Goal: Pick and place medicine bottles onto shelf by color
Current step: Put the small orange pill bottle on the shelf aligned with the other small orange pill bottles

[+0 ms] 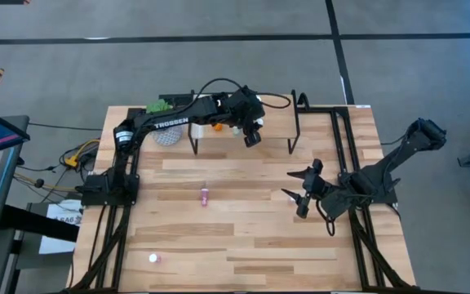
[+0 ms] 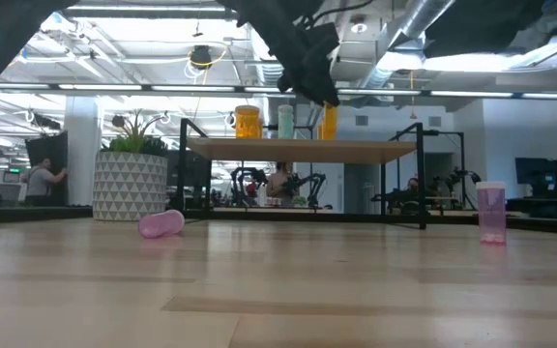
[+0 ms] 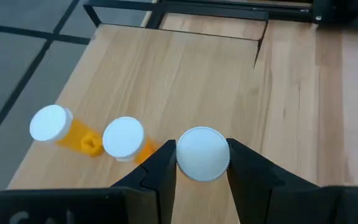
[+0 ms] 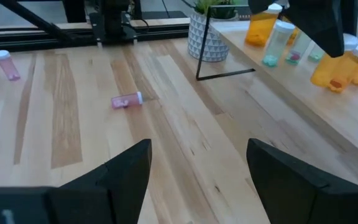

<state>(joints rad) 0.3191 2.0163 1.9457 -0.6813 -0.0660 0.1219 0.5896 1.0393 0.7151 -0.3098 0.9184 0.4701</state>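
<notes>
The shelf (image 1: 290, 125) stands at the table's far side. My left gripper (image 1: 251, 135) is over its middle, shut on a white-capped bottle (image 3: 202, 154). The cap hides this bottle's body in the left wrist view. In the low view an orange bottle (image 2: 328, 121) stands on the shelf (image 2: 298, 150) right below the gripper (image 2: 317, 87). Two orange bottles (image 3: 50, 123) (image 3: 123, 137) stand beside it, and teal-tinted ones (image 4: 277, 43) farther along. One pink bottle (image 1: 205, 194) lies on its side mid-table. Another (image 1: 153, 258) stands near the front left. My right gripper (image 1: 294, 186) is open and empty at mid-right. My left gripper pinches the bottle's round white cap (image 3: 185, 155) between its two fingers, one on each side. The fingers come from above, pointing down. The bottle is upright, and in the low view its base seems to stand on the shelf board.
A patterned white plant pot (image 1: 166, 135) with a green plant stands at the shelf's left end. The shelf's thin black legs (image 1: 296, 122) rise from the table. The shelf's right third (image 3: 185, 74) is bare wood.
</notes>
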